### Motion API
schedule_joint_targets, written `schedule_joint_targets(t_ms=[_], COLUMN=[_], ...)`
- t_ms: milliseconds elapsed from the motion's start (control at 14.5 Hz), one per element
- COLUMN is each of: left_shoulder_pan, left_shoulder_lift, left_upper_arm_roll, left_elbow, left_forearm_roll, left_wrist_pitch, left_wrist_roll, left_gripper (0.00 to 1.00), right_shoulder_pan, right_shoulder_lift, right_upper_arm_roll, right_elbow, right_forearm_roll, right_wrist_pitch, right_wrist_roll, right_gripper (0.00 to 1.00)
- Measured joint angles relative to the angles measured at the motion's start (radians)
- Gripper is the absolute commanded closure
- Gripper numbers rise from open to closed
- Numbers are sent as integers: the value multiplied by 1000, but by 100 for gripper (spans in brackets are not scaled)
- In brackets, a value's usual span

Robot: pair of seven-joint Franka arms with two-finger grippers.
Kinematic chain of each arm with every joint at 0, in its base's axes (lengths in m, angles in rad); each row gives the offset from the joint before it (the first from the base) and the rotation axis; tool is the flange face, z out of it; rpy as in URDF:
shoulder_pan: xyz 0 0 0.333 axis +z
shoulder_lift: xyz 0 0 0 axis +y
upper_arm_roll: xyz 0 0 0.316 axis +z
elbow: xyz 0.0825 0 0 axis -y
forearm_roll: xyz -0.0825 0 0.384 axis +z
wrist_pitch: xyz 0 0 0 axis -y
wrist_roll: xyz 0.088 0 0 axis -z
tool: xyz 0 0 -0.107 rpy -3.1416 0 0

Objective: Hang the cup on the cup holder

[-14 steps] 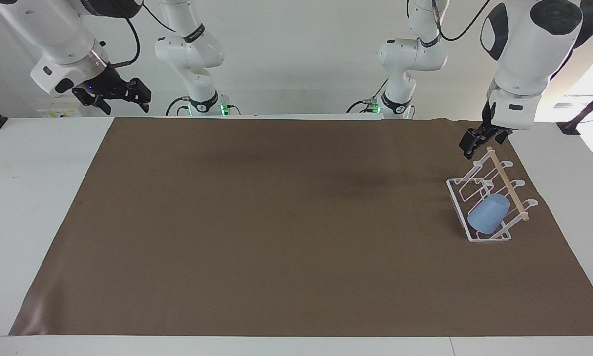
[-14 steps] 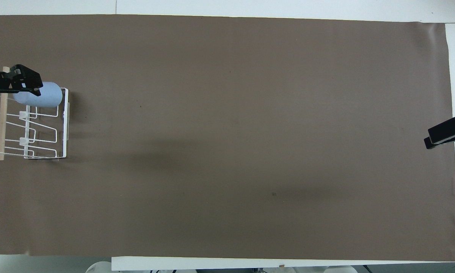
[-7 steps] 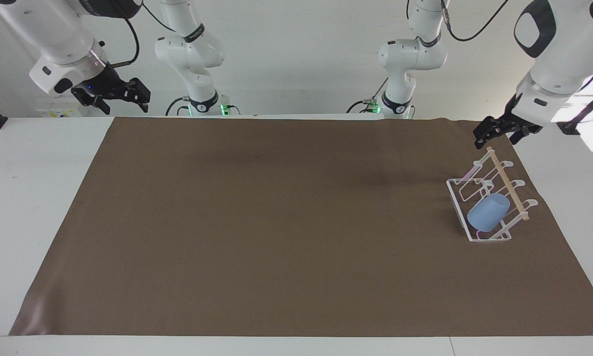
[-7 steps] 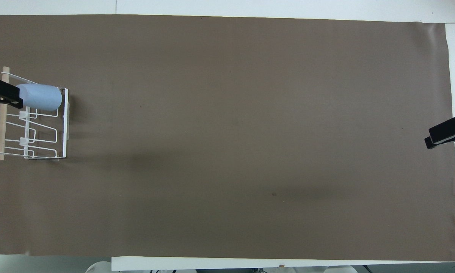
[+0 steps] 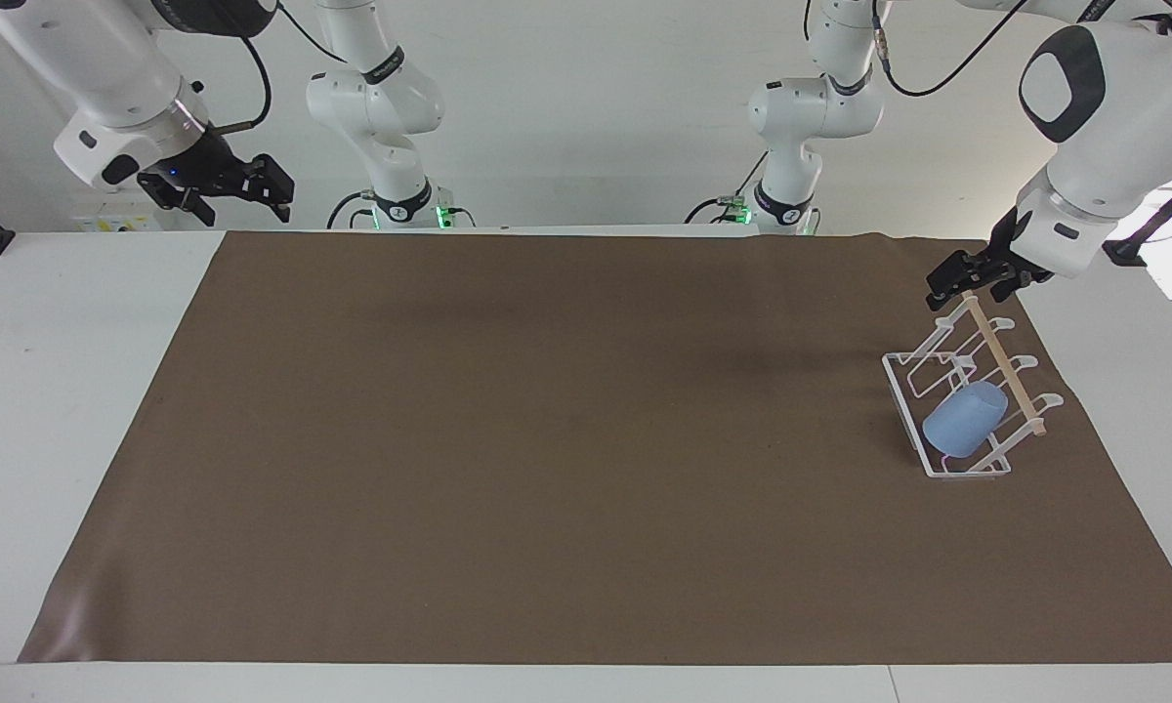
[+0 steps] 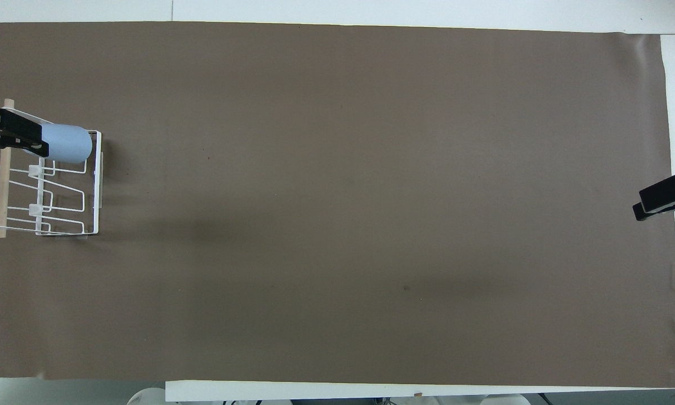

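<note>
The light-blue cup (image 5: 962, 420) hangs tilted on the prong of the white wire cup holder (image 5: 903, 400) that is farthest from the robots, near the left arm's end of the table. It also shows in the overhead view (image 6: 70, 143), on the cup holder (image 6: 97, 185). My left gripper (image 5: 967, 288) is open and empty, up in the air over the cup's end of the wooden rod (image 5: 1006, 366). In the overhead view the left gripper (image 6: 11, 140) covers part of the cup. My right gripper (image 5: 239, 195) is open and empty, waiting above the right arm's end of the table.
A brown mat (image 5: 547, 439) covers most of the white table (image 5: 78, 391). The right gripper (image 6: 640, 205) shows at the mat's edge in the overhead view. The two arm bases stand at the robots' side of the table.
My left gripper drew away from the cup holder toward the table's end, then came back a little over the rod. The cup and cup holder have not moved. The right arm barely moved.
</note>
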Motion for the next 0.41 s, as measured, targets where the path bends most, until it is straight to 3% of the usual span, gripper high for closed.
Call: schedule_joint_targets(t_ms=[415], left_shoulder_pan=[0], left_shoulder_lift=[0], left_upper_arm_roll=[-2], left_elbow=[20], left_forearm_roll=[-6], left_wrist_pitch=[-19], left_wrist_roll=[-3], left_gripper=[0], right_shoulder_pan=[-2], right_shoulder_lift=[0], right_upper_arm_roll=[-2], right_elbow=[0], right_forearm_roll=[0], right_wrist_pitch=[1], right_wrist_roll=[0], right_gripper=[1])
